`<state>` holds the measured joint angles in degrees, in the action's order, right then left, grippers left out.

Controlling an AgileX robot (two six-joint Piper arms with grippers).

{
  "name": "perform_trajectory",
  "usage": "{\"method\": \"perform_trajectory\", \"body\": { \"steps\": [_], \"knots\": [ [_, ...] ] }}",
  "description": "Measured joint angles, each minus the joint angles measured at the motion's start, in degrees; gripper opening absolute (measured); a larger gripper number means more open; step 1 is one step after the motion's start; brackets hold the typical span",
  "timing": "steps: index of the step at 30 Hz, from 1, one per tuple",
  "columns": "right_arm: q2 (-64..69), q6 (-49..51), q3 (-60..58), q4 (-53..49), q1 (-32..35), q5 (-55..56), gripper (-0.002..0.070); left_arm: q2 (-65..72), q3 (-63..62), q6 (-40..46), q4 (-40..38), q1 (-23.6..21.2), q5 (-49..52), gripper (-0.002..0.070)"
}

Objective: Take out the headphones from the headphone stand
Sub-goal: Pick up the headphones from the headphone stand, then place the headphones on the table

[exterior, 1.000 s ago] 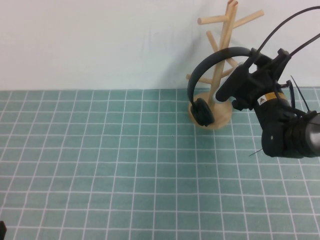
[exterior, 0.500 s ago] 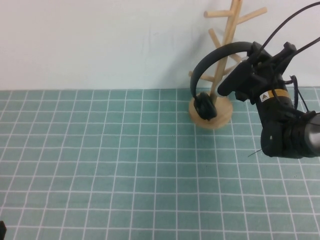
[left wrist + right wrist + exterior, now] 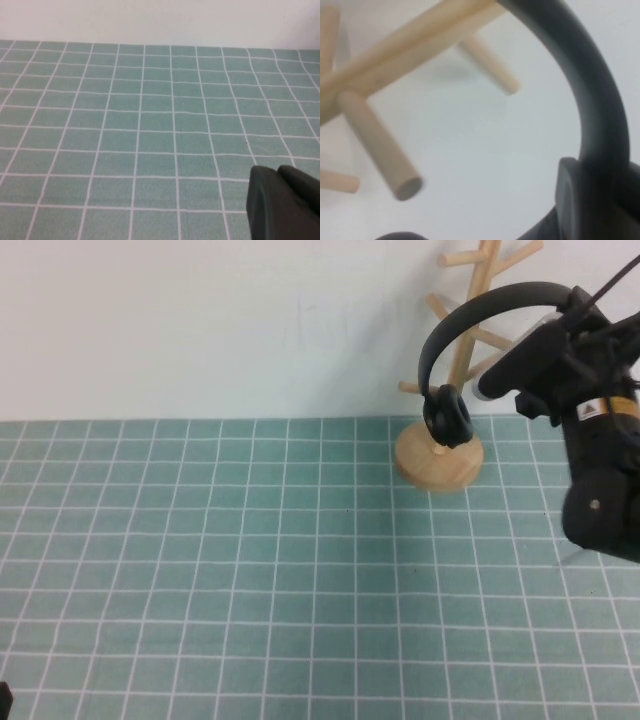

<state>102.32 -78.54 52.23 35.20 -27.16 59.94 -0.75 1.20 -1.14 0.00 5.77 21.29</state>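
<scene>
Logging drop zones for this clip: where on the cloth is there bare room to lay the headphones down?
Bare cloth spans from the stand's base leftward and toward the robot. The far right corner is crowded: the headphone stand, the headphones gripped at the headband by the right gripper. The left gripper hovers low over bare cloth.

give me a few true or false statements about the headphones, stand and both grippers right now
1. The right gripper is shut on the headphones. True.
2. The headphones lie flat on the table. False: they are held up beside the stand.
3. The stand has tipped over. False: it stands upright on its base.
4. The left gripper holds the stand. False: it hangs over bare cloth, holding nothing.
5. One ear cup hangs in front of the stand's pole. True.
</scene>
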Motion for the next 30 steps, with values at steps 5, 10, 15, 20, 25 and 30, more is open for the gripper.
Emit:
{"method": "perform_trajectory", "body": {
  "steps": [5,10,15,20,25,30],
  "knots": [
    [-8.44,0.00,-5.67,1.51,-2.60,-4.13,0.0059,0.00,0.00,0.00,0.00,0.00,0.00,-0.0004],
    [-19.09,1.52,-9.59,4.29,-6.56,-11.68,0.0059,0.00,0.00,0.00,0.00,0.00,0.00,-0.0004],
    [-29.53,10.86,-10.05,4.68,-9.89,-32.09,0.0059,0.00,0.00,0.00,0.00,0.00,0.00,-0.0004],
    [-33.98,15.34,-10.05,3.89,-10.12,-59.08,0.0059,0.00,0.00,0.00,0.00,0.00,0.00,-0.0004],
    [-33.98,15.96,-10.17,1.59,-9.64,-71.66,0.0059,0.00,0.00,0.00,0.00,0.00,0.00,-0.0004],
    [-33.98,20.16,-10.17,-2.38,-3.08,-77.93,0.0059,0.00,0.00,0.00,0.00,0.00,0.00,-0.0004]
  ]
}}
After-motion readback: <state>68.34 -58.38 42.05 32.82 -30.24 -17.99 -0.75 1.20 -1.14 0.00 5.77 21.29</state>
